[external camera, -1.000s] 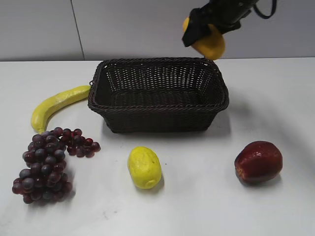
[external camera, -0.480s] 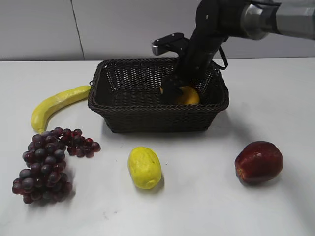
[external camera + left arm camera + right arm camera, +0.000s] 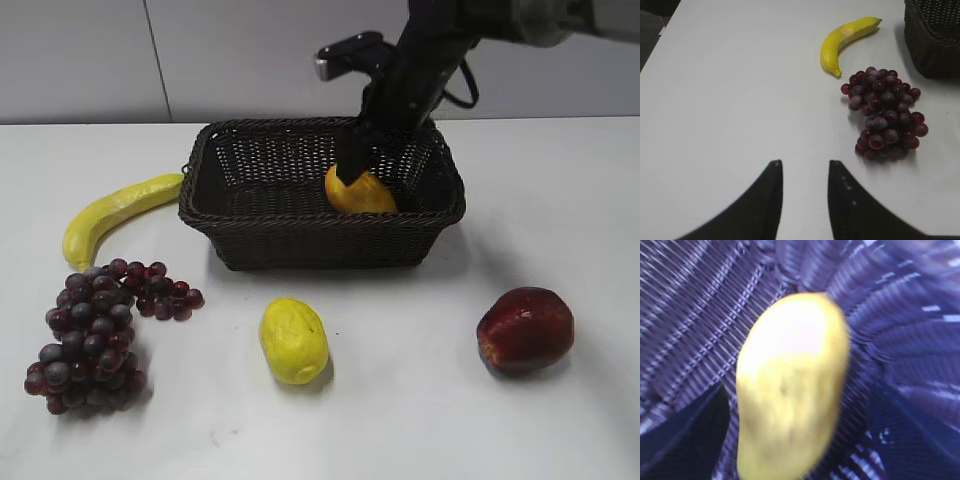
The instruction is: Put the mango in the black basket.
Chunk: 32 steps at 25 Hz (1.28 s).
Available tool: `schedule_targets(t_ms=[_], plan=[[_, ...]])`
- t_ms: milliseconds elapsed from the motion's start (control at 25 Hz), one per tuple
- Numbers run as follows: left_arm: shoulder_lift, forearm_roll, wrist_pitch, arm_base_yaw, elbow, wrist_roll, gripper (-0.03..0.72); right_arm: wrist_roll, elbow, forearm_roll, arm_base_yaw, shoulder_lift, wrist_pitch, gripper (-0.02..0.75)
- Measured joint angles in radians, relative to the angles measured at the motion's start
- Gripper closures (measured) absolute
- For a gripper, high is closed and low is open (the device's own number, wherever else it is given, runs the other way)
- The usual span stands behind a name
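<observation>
The orange-yellow mango [image 3: 362, 193] lies inside the black basket [image 3: 320, 242], toward its right half. My right gripper [image 3: 356, 166] hangs just above it, reaching down into the basket. In the right wrist view the mango [image 3: 792, 385] fills the middle over the basket's weave [image 3: 695, 305]. The right gripper [image 3: 800, 405] is open, its dark fingers standing apart from the fruit on both sides. My left gripper [image 3: 803, 167] is open and empty over bare table; it does not show in the exterior view.
A banana [image 3: 115, 212] and dark grapes [image 3: 95, 330] lie left of the basket. They also show in the left wrist view, banana [image 3: 845, 40] and grapes [image 3: 885, 112], with the basket's corner [image 3: 935, 35]. A pale yellow fruit [image 3: 293, 340] and a red apple [image 3: 525, 330] lie in front.
The right gripper carried the mango from above the basket's back right corner down into the basket, let it go and has lifted slightly. The mango now rests alone.
</observation>
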Motion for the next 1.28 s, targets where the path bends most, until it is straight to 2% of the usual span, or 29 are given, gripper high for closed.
schedule_targets(t_ms=[160, 400, 480, 680, 840, 1000, 1280], plan=[[0.000, 0.000, 0.000, 0.000, 0.000, 0.000, 0.457, 0.047, -0.001, -0.060, -0.011, -0.162, 0.055, 0.102], [0.000, 0.000, 0.000, 0.000, 0.000, 0.000, 0.457, 0.232, -0.005, -0.270, -0.013, -0.401, 0.271, 0.115], [0.000, 0.000, 0.000, 0.000, 0.000, 0.000, 0.457, 0.283, 0.009, -0.312, -0.014, -0.468, 0.290, 0.130], [0.000, 0.000, 0.000, 0.000, 0.000, 0.000, 0.457, 0.334, 0.130, -0.325, -0.015, -0.669, 0.304, 0.144], [0.000, 0.000, 0.000, 0.000, 0.000, 0.000, 0.457, 0.363, 0.331, -0.296, -0.015, -0.856, 0.306, 0.146], [0.000, 0.000, 0.000, 0.000, 0.000, 0.000, 0.457, 0.373, 0.608, -0.248, -0.015, -1.072, 0.301, 0.146], [0.000, 0.000, 0.000, 0.000, 0.000, 0.000, 0.456, 0.376, 1.023, -0.236, -0.015, -1.455, 0.216, 0.146]])
